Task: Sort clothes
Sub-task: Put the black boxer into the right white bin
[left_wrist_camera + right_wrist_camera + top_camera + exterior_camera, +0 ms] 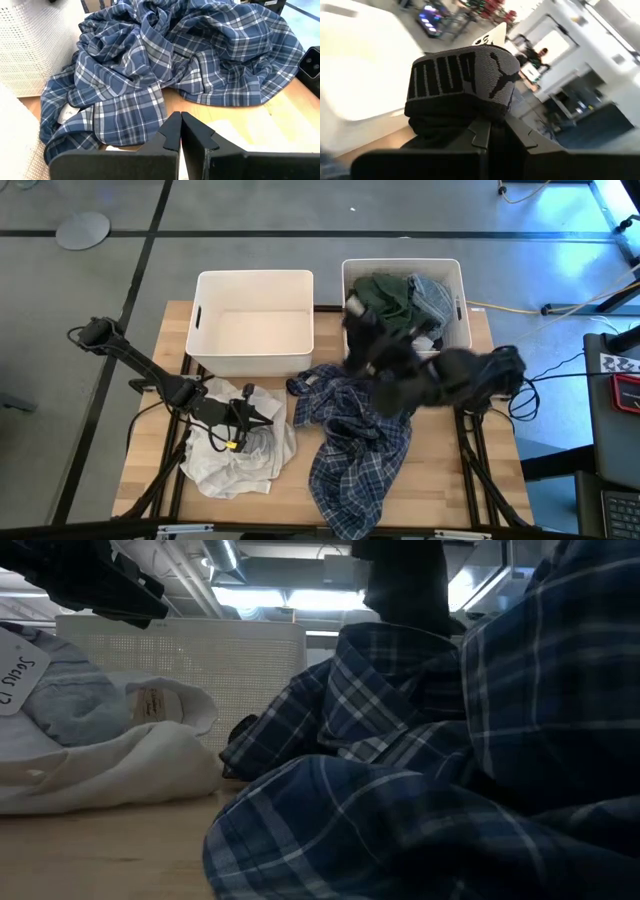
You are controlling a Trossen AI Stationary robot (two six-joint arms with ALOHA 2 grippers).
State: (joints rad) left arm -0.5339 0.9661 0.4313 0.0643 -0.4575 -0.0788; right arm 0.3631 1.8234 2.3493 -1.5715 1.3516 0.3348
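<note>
A navy-and-white plaid shirt (355,445) lies crumpled on the table's right half, also seen in the left wrist view (175,65). White and pale grey-blue clothes (235,460) lie heaped at the left. Over that heap my left gripper (180,127) hovers shut, nothing between its fingers. By the right bin's near left corner my right gripper (490,127) is raised, blurred in the high view, and shut on a dark garment with a grey logo waistband (460,75). Dark green clothing (385,295) lies in the right bin. My right gripper pinches the dark garment between its two fingers, on the dark fabric just under the grey waistband (465,112). The waistband bulges up over the fingertips. The garment is lifted clear of the table.
Two white bins stand along the far edge: the left one (255,277) shows a bare bottom, the right one (400,264) holds several clothes. Bare wood shows between the two heaps and along the near edge (290,500).
</note>
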